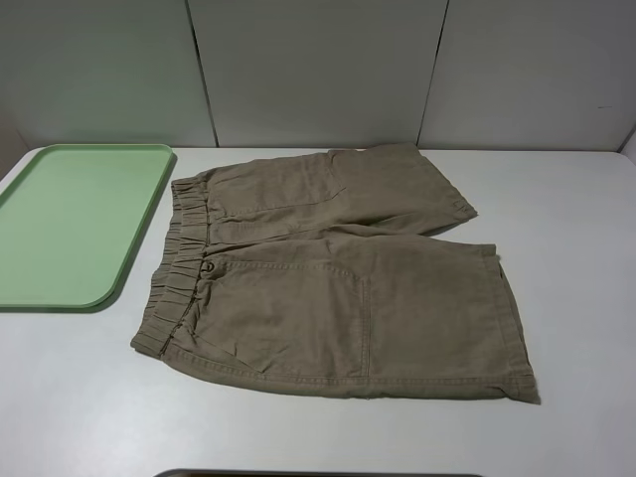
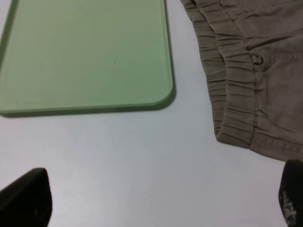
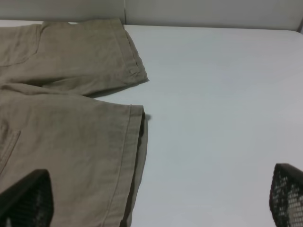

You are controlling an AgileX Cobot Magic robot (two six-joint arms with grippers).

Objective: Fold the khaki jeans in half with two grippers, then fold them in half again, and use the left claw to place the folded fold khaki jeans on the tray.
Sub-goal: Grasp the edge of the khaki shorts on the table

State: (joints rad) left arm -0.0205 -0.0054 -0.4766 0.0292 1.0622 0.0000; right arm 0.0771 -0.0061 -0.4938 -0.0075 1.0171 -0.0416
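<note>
Left tool (image 2: 158, 201), right tool (image 3: 156, 201) agape; khaki jeans (image 1: 338, 278) flat on white table (image 1: 566, 199); wall (image 1: 318, 70) behind seemingly panelled.

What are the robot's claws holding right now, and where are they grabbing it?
Nothing. The left gripper and the right gripper are both open with nothing between their jaws, and the khaki shorts lie flat on the table.
</note>
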